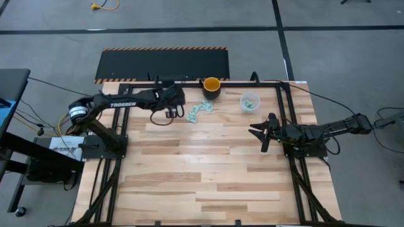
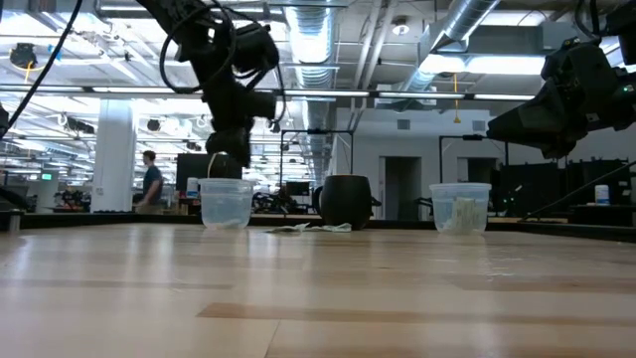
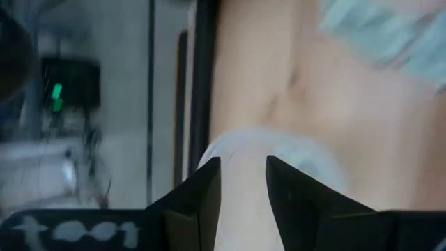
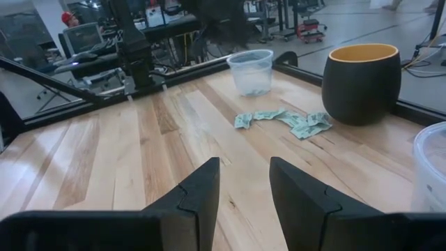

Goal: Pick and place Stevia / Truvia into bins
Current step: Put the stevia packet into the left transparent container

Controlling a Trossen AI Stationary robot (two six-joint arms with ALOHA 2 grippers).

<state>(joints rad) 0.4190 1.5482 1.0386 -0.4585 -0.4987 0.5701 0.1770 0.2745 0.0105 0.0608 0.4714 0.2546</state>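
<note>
left gripper [image 2: 227, 149] hangs over the left clear cup [image 2: 226, 203], fingers parted, apparently empty. sachet pile [image 1: 198, 111] lies beside the dark cup [image 1: 211, 87]. right gripper [image 1: 260, 132] parted, well off.

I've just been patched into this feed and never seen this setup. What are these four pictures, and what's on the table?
Two robot arms work at a wooden table. One picture looks straight down, one looks level across the tabletop, and two come from cameras on the arms' wrists.

At the far edge stand two clear cups, with a dark cup between them. Beside the dark cup lies a small pile of green-and-white sachets; some already sit in the right-hand clear cup.

The left gripper hangs over the left clear cup, jaws apart, nothing visibly held. The right gripper waits above the table's right side, jaws open and empty.
</note>
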